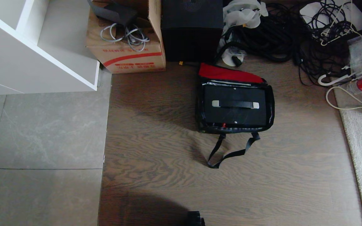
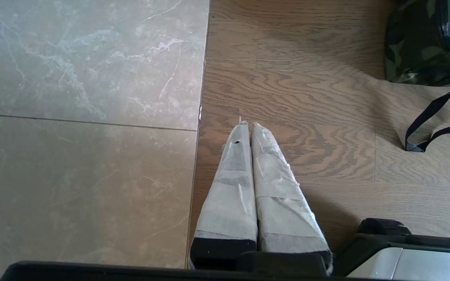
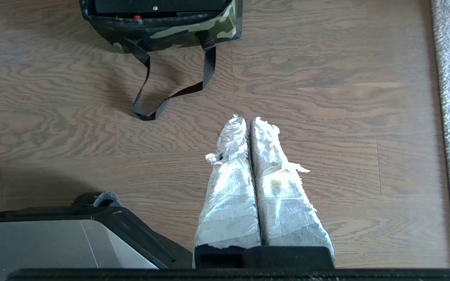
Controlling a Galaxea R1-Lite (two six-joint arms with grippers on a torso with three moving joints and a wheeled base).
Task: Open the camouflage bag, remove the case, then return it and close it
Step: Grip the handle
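Lying ahead of both grippers, the camouflage bag (image 1: pixel 235 106) stands open, the case (image 1: pixel 235 105) inside, long axis crosswise; right gripper (image 3: pixel 248 119) nearer than left gripper (image 2: pixel 247 124), both pressed together, empty.

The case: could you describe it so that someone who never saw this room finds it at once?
On the wood floor, before the cardboard box and the tall black cube box, the camouflage bag stands open, red lid back. The case lies inside it: flat, black, with a silver-ended handle, unlike the cube.
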